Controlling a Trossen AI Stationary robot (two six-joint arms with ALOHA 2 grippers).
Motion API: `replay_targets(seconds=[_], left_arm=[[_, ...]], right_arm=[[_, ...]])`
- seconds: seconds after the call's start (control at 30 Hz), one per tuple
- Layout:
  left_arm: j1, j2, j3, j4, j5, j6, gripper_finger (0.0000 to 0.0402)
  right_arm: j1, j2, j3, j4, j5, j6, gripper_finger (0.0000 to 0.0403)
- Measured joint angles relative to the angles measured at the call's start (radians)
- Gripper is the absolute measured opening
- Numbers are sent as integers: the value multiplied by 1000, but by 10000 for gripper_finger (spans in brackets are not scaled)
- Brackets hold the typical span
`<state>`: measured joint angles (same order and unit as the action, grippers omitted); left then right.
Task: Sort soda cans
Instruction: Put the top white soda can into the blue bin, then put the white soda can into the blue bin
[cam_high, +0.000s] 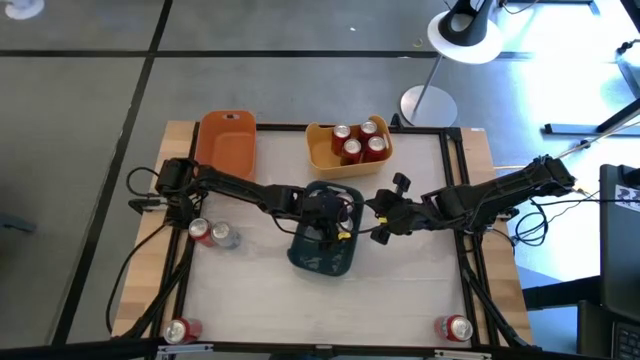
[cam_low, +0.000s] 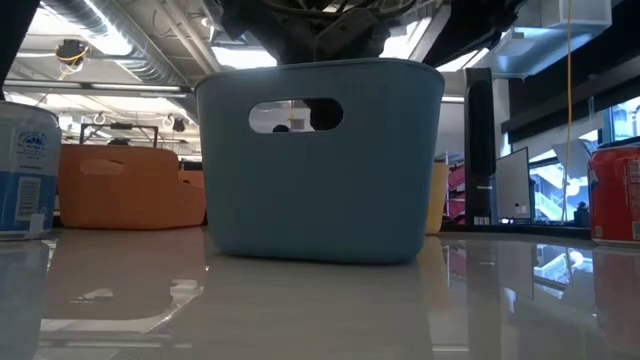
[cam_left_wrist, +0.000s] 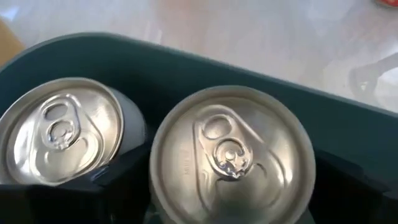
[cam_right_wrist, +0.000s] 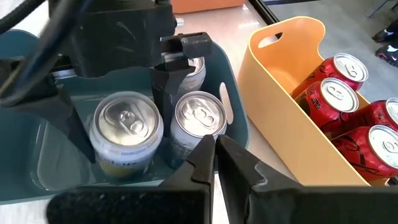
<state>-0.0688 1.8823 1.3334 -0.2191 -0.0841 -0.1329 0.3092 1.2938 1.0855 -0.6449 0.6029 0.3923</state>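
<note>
The dark blue-grey bin (cam_high: 322, 258) stands at the table's middle with silver-grey soda cans upright inside it. My left gripper (cam_right_wrist: 124, 155) reaches down into this bin, shut on one silver can (cam_left_wrist: 230, 155). Another silver can (cam_left_wrist: 62, 127) stands beside it, and one more (cam_right_wrist: 199, 118) shows in the right wrist view. My right gripper (cam_right_wrist: 216, 163) hovers shut and empty just off the bin's right side (cam_high: 383, 230). The yellow bin (cam_high: 320, 155) holds several red cans (cam_right_wrist: 339, 93). My left gripper pinches the silver can's side wall just below its rim (cam_right_wrist: 93, 134) between its two fingers (cam_right_wrist: 68, 118), which come from above and point down into the bin. The can is upright inside the bin; whether its base rests on the bin floor is hidden.
An orange bin (cam_high: 227, 140) stands at the far left. A red can (cam_high: 200, 232) and a silver one (cam_high: 226, 237) stand under my left arm. Single red cans stand at the near left (cam_high: 180, 330) and near right (cam_high: 455, 327) corners. Bare tabletop lies near the bin.
</note>
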Motion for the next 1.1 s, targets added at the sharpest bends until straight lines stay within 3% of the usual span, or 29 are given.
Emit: replay_targets(seconds=[0.37,0.77,0.93,1.1], left_arm=[[5,-27,5,-3,-30,27,360],[5,-246,36,-214,-72,27,361],[5,-332,36,-281,-111,-47,361],[3,-416,36,-486,-112,-81,361]], right_arm=[[0,0,0,-3,0,0,19],[0,0,0,-8,0,0,19],[0,0,0,-8,0,0,19],[0,0,0,-9,0,0,19]])
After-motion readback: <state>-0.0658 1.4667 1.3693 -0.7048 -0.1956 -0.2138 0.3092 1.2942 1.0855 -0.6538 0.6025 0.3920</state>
